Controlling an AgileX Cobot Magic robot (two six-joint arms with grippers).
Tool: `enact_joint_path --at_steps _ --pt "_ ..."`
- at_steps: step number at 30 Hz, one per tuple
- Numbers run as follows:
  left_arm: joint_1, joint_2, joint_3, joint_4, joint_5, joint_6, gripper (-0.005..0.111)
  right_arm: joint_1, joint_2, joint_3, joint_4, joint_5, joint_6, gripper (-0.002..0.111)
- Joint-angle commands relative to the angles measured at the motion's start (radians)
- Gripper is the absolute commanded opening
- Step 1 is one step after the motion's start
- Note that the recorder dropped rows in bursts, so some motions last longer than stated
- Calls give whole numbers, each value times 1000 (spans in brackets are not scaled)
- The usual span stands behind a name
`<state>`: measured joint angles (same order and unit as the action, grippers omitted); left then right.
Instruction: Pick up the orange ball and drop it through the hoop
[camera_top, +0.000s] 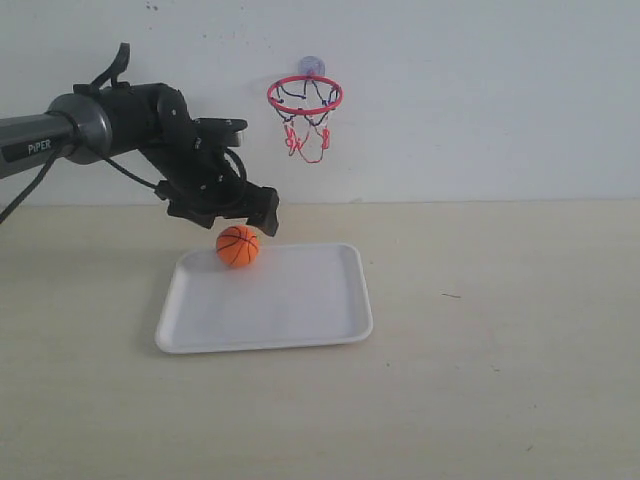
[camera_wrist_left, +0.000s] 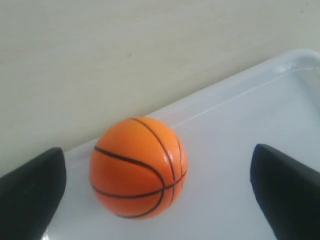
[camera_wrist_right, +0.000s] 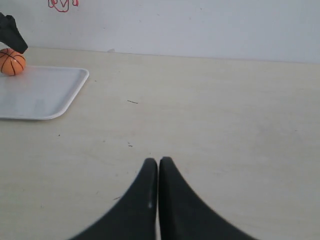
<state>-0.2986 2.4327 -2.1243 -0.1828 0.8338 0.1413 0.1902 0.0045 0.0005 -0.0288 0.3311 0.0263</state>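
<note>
The orange ball (camera_top: 238, 245) (camera_wrist_left: 138, 167) (camera_wrist_right: 11, 62) with thin black seams rests on the far left part of a white tray (camera_top: 300, 305) (camera_wrist_left: 235, 130) (camera_wrist_right: 45, 92). My left gripper (camera_top: 245, 215) (camera_wrist_left: 157, 187) hangs just above and behind it, open, its two dark fingers (camera_wrist_left: 32, 192) wide on either side of the ball without touching it. On the back wall, the hoop (camera_top: 305, 95) has a red ring, a dark-and-red net and a bluish suction cup. My right gripper (camera_wrist_right: 158, 162) is shut and empty over bare table, out of the exterior view.
The tray lies on a pale wooden table (camera_top: 500, 330) that meets a white wall (camera_top: 480, 100). The left arm (camera_top: 110, 125) reaches in from the left at about hoop height. The net's lower tip (camera_wrist_right: 61, 4) shows in the right wrist view.
</note>
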Motion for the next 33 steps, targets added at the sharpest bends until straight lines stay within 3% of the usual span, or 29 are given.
enact_joint_path --at_steps 1,14,33 --pt "-2 -3 -5 -25 -44 -8 93 4 -5 0 -6 -7 -3 0" --pt "-2 -2 -5 -37 37 -20 92 4 -5 0 -6 -7 -3 0" --pt "-2 33 -5 -12 47 -20 92 4 -5 0 -6 -7 -3 0"
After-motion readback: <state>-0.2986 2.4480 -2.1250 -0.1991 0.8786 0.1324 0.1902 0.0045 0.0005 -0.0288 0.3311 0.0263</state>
